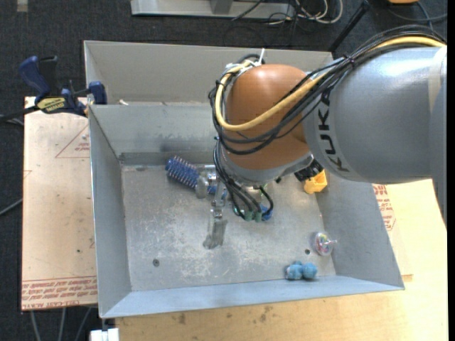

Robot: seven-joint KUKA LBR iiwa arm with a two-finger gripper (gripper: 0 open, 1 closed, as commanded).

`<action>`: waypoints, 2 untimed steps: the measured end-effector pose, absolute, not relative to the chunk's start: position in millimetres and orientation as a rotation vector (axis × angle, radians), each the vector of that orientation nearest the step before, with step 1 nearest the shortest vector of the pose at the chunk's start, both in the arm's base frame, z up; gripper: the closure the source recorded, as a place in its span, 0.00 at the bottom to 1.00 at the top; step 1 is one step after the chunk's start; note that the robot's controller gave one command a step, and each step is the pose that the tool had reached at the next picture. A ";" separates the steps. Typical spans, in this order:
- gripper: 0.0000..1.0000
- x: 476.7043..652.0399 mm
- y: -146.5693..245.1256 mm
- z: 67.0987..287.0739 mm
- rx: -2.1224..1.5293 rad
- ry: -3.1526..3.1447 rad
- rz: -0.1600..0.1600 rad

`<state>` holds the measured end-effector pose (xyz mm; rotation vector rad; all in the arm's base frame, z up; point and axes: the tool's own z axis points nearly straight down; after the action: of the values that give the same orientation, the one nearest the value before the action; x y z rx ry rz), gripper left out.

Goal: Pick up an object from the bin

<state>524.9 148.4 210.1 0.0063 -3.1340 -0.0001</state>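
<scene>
We see the arm point(387, 112) reach in from the right, its orange-covered wrist point(264, 109) bent straight down over the middle of the bin point(106, 197), with the gripper point(212, 240) low over bare floor. We cannot tell how far it is open or whether it holds anything. Just beside it, to the far left, a blue bristly brush point(183, 170) lies flat, its long axis running far-left to near-right. A yellow piece point(316, 182) lies to the right, and a blue fluffy lump point(302, 271) at the near right
</scene>
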 end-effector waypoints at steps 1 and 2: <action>0.00 596.6 85.7 71.9 -0.229 -3.146 -0.008; 0.00 602.5 77.3 101.0 -0.427 -3.117 -0.004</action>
<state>602.5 77.3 101.0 -0.4267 -3.1167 -0.0044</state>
